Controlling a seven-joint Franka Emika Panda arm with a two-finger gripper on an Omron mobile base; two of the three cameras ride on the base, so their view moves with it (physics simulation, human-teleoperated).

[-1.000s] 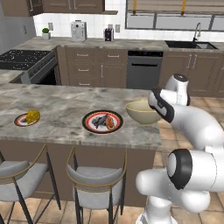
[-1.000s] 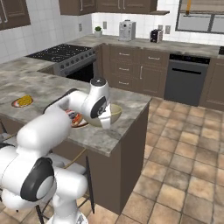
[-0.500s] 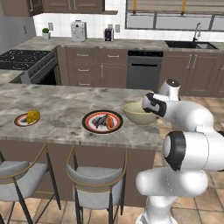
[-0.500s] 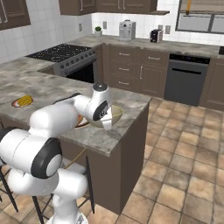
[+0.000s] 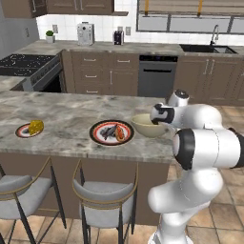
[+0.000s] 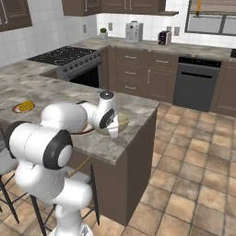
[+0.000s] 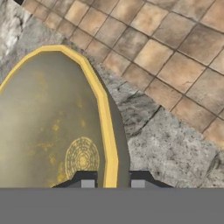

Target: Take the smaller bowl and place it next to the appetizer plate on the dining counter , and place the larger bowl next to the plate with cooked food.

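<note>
The larger bowl [image 5: 144, 125], olive-beige with a yellow rim, sits low on the dining counter [image 5: 66, 107] just right of the plate with cooked food [image 5: 111, 132]. My gripper [image 5: 155, 119] is shut on the bowl's right rim. In the hand view the yellow rim of the bowl [image 7: 52, 122] runs between the two fingertips of my gripper [image 7: 113, 182]. From the right base view my hand covers part of the bowl [image 6: 121, 122]. The appetizer plate [image 5: 29, 129] with its yellow wedge lies far left on the counter. The smaller bowl is out of view.
The counter's right end [image 6: 138, 124] drops to tiled floor [image 6: 193, 175] close beside the bowl. Two grey stools [image 5: 102, 205] stand under the counter's front. A stove [image 5: 26, 64], dishwasher [image 5: 156, 76] and sink [image 5: 207, 48] line the back.
My hand has carried the larger bowl a little left and down, closer to the plate with cooked food. My elbow has swung up and forward. The jaws stay shut on the rim.
</note>
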